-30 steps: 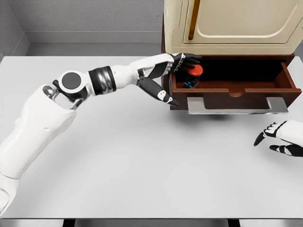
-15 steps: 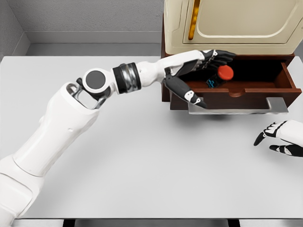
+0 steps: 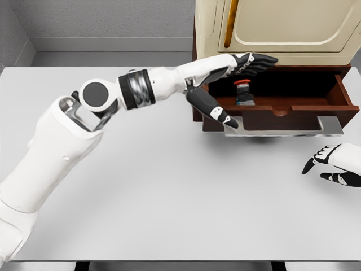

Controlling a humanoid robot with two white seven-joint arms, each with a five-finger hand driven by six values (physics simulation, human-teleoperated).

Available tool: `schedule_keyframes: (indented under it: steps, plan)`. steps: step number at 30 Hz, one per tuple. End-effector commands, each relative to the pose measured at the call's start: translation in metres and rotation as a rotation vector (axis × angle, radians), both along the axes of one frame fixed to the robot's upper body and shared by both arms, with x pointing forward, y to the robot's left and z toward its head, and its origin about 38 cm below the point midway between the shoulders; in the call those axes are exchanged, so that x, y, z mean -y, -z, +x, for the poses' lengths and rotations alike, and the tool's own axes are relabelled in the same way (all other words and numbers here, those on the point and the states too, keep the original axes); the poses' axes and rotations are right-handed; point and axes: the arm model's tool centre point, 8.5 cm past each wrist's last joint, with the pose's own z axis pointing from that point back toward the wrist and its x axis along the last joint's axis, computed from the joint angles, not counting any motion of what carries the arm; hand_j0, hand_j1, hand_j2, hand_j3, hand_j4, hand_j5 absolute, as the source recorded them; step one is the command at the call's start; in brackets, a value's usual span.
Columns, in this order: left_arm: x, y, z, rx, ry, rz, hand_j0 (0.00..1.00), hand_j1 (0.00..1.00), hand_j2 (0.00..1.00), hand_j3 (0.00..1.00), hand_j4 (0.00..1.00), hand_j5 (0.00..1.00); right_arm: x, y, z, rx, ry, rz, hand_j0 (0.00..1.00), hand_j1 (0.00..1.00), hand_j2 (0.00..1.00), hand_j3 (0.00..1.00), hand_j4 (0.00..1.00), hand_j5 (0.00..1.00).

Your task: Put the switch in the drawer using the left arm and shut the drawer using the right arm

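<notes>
One red-capped switch point(image 3: 243, 93) lies tipped over inside the open brown wooden drawer point(image 3: 282, 107), apart from the left hand point(image 3: 237, 70), whose fingers are spread and released above it. In front of the drawer's right end, the right hand point(image 3: 333, 164) hovers relaxed over the smooth pale worktop point(image 3: 169, 186); grey walls behind.

Single head view only; no second view is sharing the scene. The camera is sitting on the robot's head, looking steeply down and forward across the white worktop point(image 3: 169, 192). It is taking in the worktop nearly edge to edge at middle range, with the cabinet point(image 3: 276, 28) and open drawer point(image 3: 282, 104) lying at the far right.
</notes>
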Motion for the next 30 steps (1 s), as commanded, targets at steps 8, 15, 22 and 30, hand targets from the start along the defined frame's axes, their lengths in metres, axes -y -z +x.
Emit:
schedule_keyframes:
  steps: [8,15,22,30]
  plan:
    - [-0.037,-0.013,-0.025,0.056,0.019,0.020,1.00,1.00,1.00,1.00,1.00,1.00,0.001,-0.001,0.000,-0.001,0.004,0.003,0.58,0.58,0.58,0.58,0.58,0.58]
    - [-0.120,-0.034,-0.037,0.153,0.031,-0.078,1.00,1.00,1.00,1.00,1.00,1.00,0.000,-0.005,0.001,0.001,-0.002,-0.001,0.58,0.58,0.58,0.58,0.58,0.58]
    - [-0.256,-0.016,-0.075,0.348,-0.221,-0.257,1.00,1.00,1.00,1.00,1.00,1.00,0.001,-0.013,0.005,0.012,0.016,0.051,0.57,0.57,0.57,0.57,0.57,0.57]
    - [-0.312,0.068,-0.090,0.258,-0.470,-0.230,1.00,1.00,1.00,1.00,1.00,1.00,0.001,-0.021,0.010,0.028,0.025,0.078,0.57,0.57,0.57,0.57,0.57,0.57]
